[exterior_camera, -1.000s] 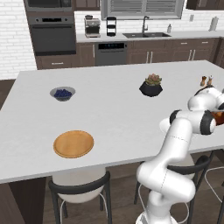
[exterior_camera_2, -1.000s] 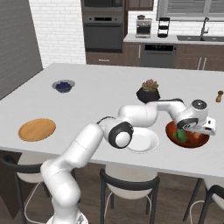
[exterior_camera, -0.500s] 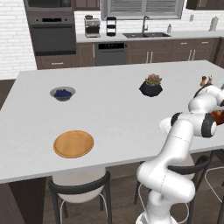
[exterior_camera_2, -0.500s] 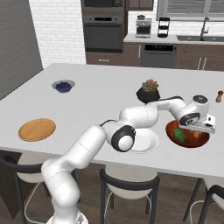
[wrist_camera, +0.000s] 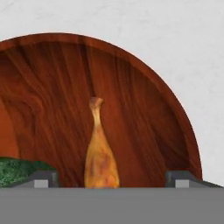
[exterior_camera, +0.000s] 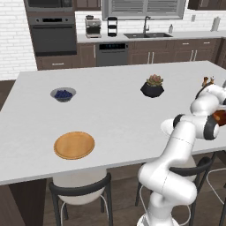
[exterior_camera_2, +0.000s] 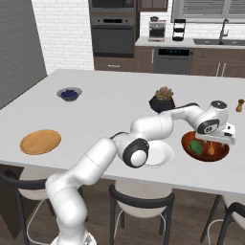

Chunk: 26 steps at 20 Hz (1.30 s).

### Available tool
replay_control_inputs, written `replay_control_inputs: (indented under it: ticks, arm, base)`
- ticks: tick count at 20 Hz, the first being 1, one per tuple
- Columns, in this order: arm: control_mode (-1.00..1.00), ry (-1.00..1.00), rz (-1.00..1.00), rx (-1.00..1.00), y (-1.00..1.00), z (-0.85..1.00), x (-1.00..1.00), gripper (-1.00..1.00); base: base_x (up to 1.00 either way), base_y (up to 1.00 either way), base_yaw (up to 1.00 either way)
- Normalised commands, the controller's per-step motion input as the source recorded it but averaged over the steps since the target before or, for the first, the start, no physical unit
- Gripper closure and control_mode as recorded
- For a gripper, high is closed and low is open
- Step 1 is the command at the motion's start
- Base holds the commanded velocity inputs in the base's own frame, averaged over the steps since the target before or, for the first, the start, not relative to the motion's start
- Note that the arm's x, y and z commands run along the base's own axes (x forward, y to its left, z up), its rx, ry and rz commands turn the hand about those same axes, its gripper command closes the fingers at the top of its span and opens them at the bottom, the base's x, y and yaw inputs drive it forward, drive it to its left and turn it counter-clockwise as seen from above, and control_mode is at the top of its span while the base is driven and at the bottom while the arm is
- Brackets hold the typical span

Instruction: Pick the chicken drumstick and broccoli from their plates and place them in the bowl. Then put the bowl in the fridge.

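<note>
The reddish-brown bowl (exterior_camera_2: pixel 221 153) (wrist_camera: pixel 131 83) sits on the island's near right part. The dark green broccoli (exterior_camera_2: pixel 195 146) (wrist_camera: pixel 17 169) lies in it. Beside it lies the golden drumstick (exterior_camera_2: pixel 211 149) (wrist_camera: pixel 100 153), bone end pointing away in the hand view. My gripper (exterior_camera_2: pixel 217 139) (wrist_camera: pixel 111 179) hovers just over the bowl, open. Its fingertips (wrist_camera: pixel 41 177) stand wide on either side of the drumstick without touching it. The white plate (exterior_camera_2: pixel 160 155) lies bare left of the bowl. The tan wooden plate (exterior_camera_2: pixel 40 141) (exterior_camera: pixel 74 145) lies bare at the near left. The fridge is out of view.
A grey bowl of blueberries (exterior_camera_2: pixel 70 94) (exterior_camera: pixel 63 94) stands at the far left of the island. A black succulent pot (exterior_camera_2: pixel 161 100) (exterior_camera: pixel 152 87) stands behind the bowl, and a pepper mill (exterior_camera_2: pixel 239 105) at the right edge. Stools line the near edge.
The jaws are still wide open above the bowl. The drumstick still lies in the bowl. The arm has barely moved.
</note>
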Motion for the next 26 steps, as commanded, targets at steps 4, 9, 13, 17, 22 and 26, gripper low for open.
replay_control_inputs:
  ticks: [4,9,13,17,22,26]
  arm:
    - [-1.00,0.00,0.00,-0.08,0.57,0.43,-0.59,-1.00]
    - [-1.00,0.00,0.00,-0.22,0.97,0.22,-0.64,-1.00]
    - [-1.00,-0.03,0.00,-0.22,0.95,-0.19,-0.94,-1.00]
    - [-1.00,0.00,0.02,-0.33,1.00,0.09,-0.40,-1.00]
    - [-1.00,0.00,0.16,-0.35,0.99,0.05,-0.15,-1.00]
    - [-1.00,0.00,0.23,-0.16,0.49,-0.01,0.51,-1.00]
  base:
    - [0.00,0.00,0.00]
    - [0.00,0.00,0.00]
    - [0.00,0.00,0.00]
    - [0.00,0.00,0.00]
    - [0.00,0.00,0.00]
    - [0.00,0.00,0.00]
